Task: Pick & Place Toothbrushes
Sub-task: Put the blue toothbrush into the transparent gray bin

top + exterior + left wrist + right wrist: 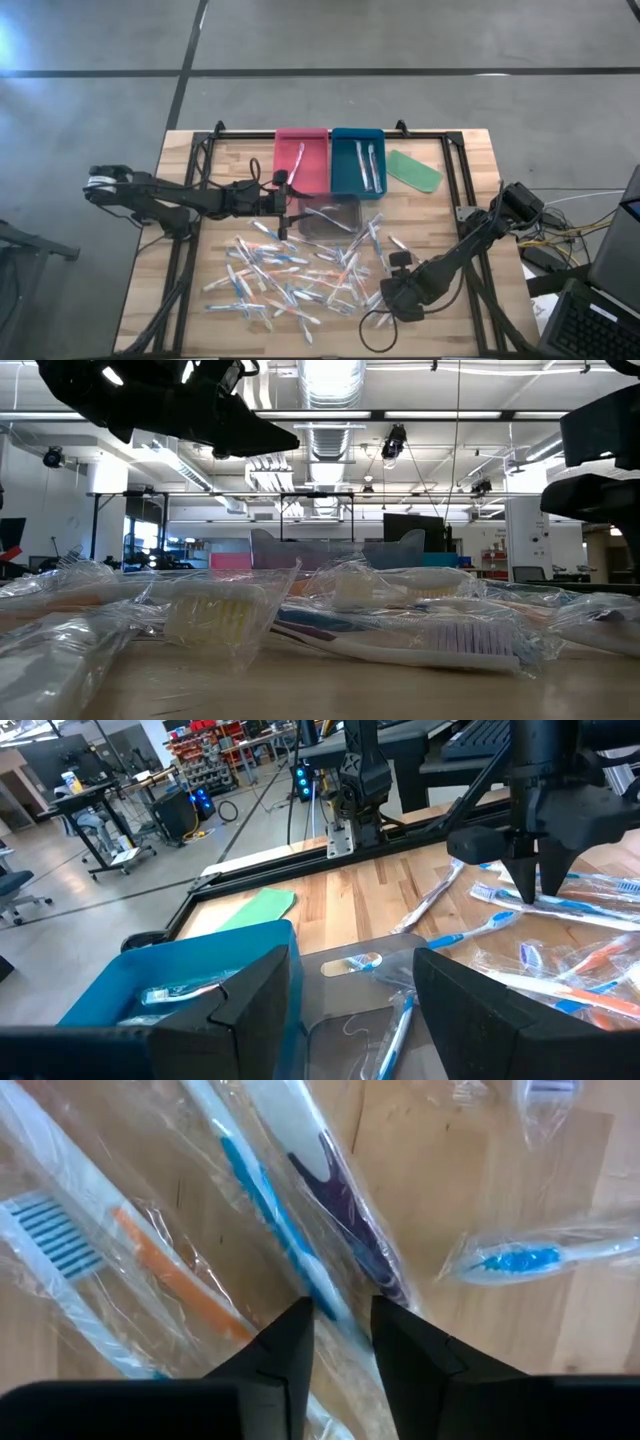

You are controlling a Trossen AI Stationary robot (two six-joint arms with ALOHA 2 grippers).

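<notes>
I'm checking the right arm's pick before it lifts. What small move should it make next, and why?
Probably finish closing the right gripper on the blue-handled toothbrush. Its fingers straddle that wrapped brush low in the pile on the table, with a narrow gap left. Only then lift. The left gripper hangs open over the grey tray.

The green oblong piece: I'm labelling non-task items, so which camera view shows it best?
The high view: the whole green oblong piece lies flat on the wood beside the blue tray. The left wrist view shows it partly, past that tray. The low and right wrist views don't show it.
</notes>
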